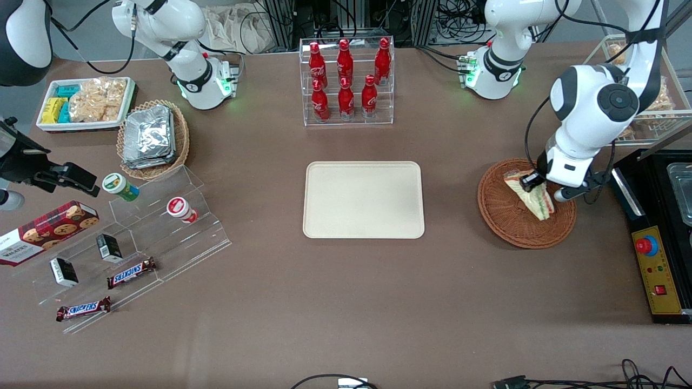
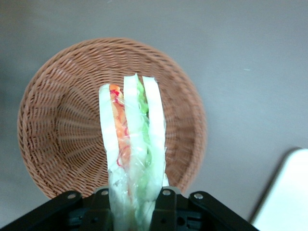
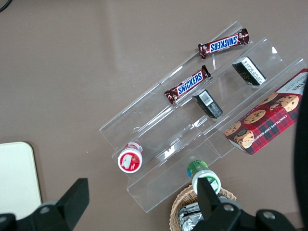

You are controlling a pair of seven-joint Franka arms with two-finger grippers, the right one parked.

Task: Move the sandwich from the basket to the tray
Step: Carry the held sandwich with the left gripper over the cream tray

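The wedge sandwich [image 1: 532, 198] in clear wrap, with white bread and green and orange-red filling, hangs over the reddish-brown wicker basket [image 1: 503, 213] toward the working arm's end of the table. My left gripper [image 1: 535, 185] is shut on the sandwich's upper part. In the left wrist view the sandwich [image 2: 132, 149] stands between my fingers [image 2: 166, 209], lifted above the basket [image 2: 62, 125]. The cream-beige tray [image 1: 363, 199] lies in the middle of the table, beside the basket, with nothing on it; its corner also shows in the left wrist view [image 2: 286, 197].
A clear rack of red bottles [image 1: 346, 81] stands farther from the front camera than the tray. A black control box [image 1: 657, 270] lies at the working arm's table end. A tan basket of foil packets [image 1: 152, 138] and a clear snack stand [image 1: 135, 237] lie toward the parked arm's end.
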